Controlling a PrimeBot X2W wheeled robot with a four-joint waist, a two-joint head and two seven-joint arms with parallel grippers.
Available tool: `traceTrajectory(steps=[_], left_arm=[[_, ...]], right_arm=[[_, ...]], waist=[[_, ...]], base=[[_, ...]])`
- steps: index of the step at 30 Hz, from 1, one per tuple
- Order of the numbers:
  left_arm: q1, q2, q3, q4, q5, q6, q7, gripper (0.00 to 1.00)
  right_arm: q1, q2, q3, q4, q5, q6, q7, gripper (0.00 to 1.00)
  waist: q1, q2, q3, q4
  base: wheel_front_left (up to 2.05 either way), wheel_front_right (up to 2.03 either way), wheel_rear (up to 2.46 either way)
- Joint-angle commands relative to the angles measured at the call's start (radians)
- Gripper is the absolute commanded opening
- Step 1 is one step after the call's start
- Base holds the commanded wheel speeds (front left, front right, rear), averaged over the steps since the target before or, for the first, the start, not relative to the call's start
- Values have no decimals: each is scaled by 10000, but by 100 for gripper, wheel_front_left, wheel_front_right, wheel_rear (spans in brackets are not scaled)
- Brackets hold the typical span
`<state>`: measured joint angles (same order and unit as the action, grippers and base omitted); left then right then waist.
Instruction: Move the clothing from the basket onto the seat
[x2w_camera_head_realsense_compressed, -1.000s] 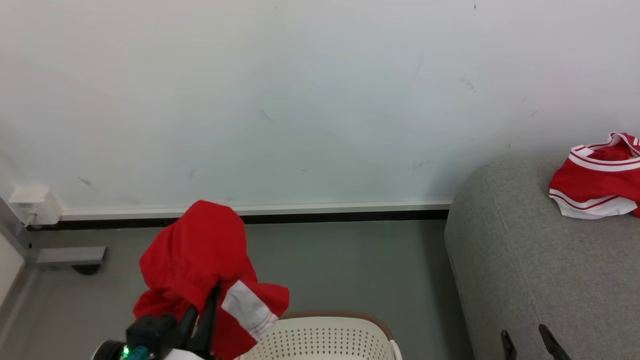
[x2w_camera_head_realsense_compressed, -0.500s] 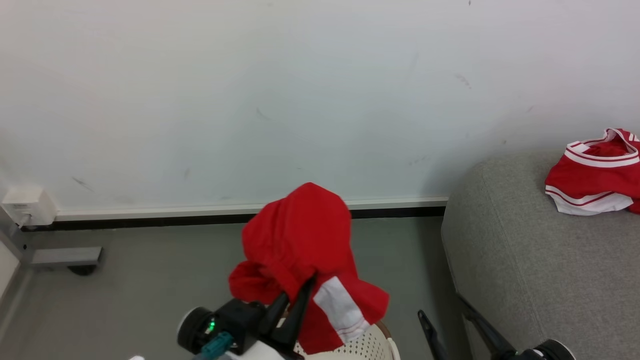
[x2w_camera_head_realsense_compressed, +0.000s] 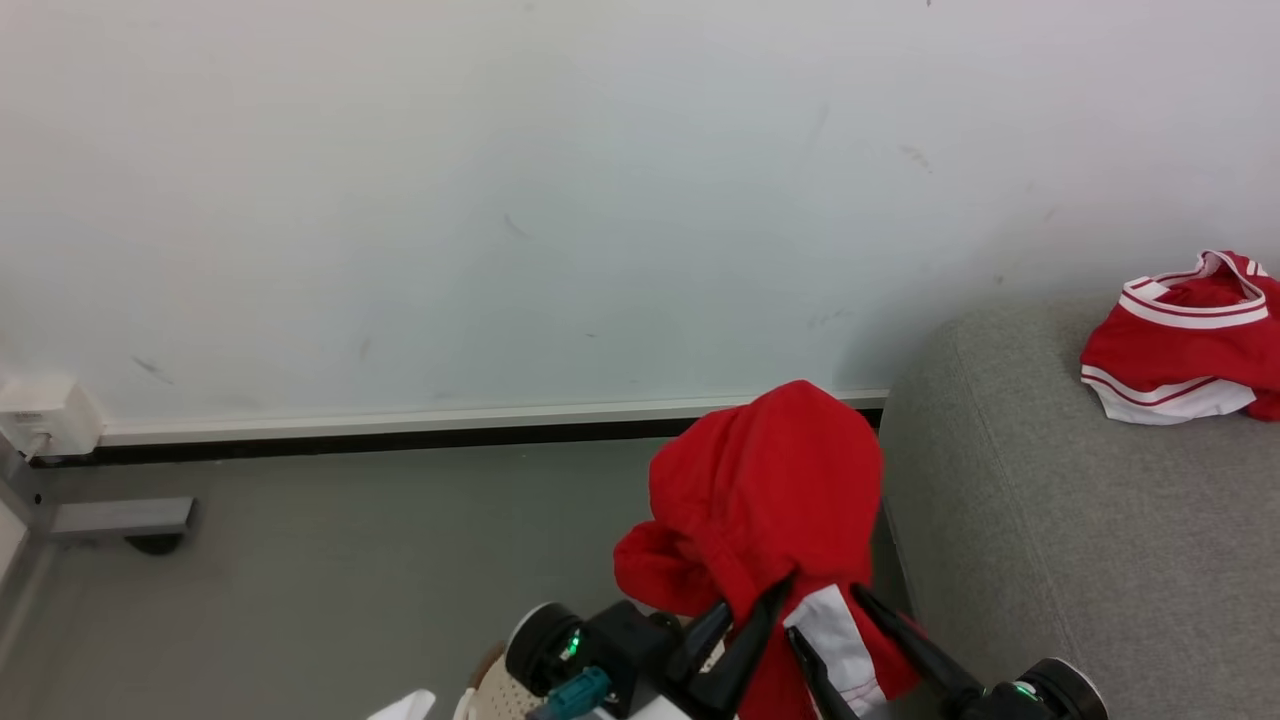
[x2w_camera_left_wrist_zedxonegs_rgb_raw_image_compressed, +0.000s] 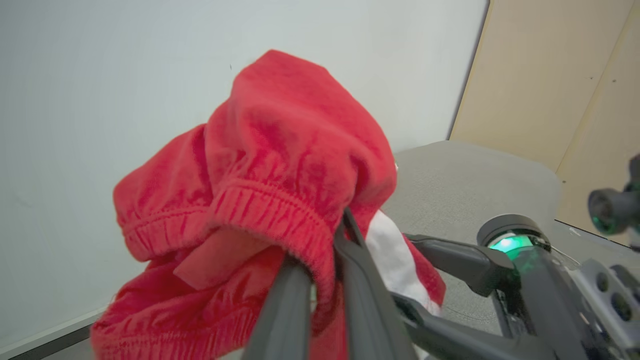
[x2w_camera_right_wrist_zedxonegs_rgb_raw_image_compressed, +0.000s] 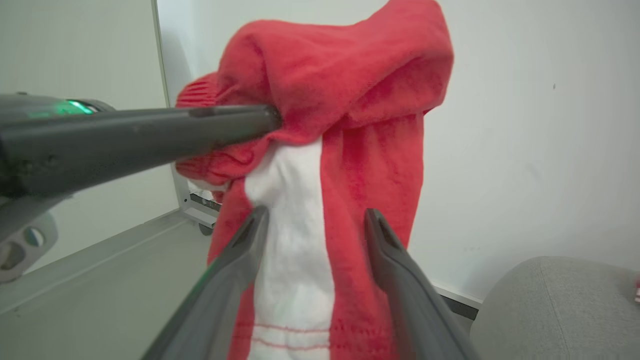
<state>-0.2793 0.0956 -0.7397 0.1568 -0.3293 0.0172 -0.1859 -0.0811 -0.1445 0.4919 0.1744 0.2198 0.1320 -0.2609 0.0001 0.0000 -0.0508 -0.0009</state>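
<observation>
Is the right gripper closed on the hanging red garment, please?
No, the right gripper stands open, its fingers apart in front of the red garment.

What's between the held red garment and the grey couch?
Nothing visible. The garment hangs from the shut left end effector beside the couch; the open right end effector straddles it lower down.

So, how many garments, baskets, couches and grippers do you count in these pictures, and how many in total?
Garments: 2, the held garment and the lying garment
Basket: 1
Couch: 1
Grippers: 2, the left gripper and the right gripper
Total: 6
</observation>
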Motion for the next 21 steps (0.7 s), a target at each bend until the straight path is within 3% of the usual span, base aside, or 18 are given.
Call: traceTrajectory(steps=[1,15,16,17,18,19,21], left_arm=[[-85,-87,-95,44,-123,-77,-32,0],[351,-307,-551,-238,-1468,-706,626,0],[375,-311,-563,-241,-1558,-723,672,0],[376,-315,-576,-248,-1595,-731,694,0],[374,-320,-587,-252,-1628,-735,698,0],[377,-322,-586,-249,-1649,-737,708,0],[371,-319,-570,-205,-1665,-709,712,0]], right_arm=[[-131,-61,-40,117,49,-26,-12,100],[-235,-96,-393,267,36,-26,-33,100],[-234,-96,-386,251,66,-26,-35,96],[-236,-103,-368,235,110,-26,-37,45],[-238,-117,-338,225,150,-26,-38,19],[-243,-148,-299,231,201,-26,-37,0],[-244,-204,-229,210,341,-26,-38,0]], waist=[[-1,0,-3,-43],[-1,0,-90,-226],[-1,0,-86,-225],[-1,0,-79,-221],[-1,0,-70,-215],[-1,0,-65,-208],[-1,0,-49,-202]], base=[[0,0,0],[0,0,0],[0,0,0],[0,0,0],[0,0,0],[0,0,0],[0,0,0]])
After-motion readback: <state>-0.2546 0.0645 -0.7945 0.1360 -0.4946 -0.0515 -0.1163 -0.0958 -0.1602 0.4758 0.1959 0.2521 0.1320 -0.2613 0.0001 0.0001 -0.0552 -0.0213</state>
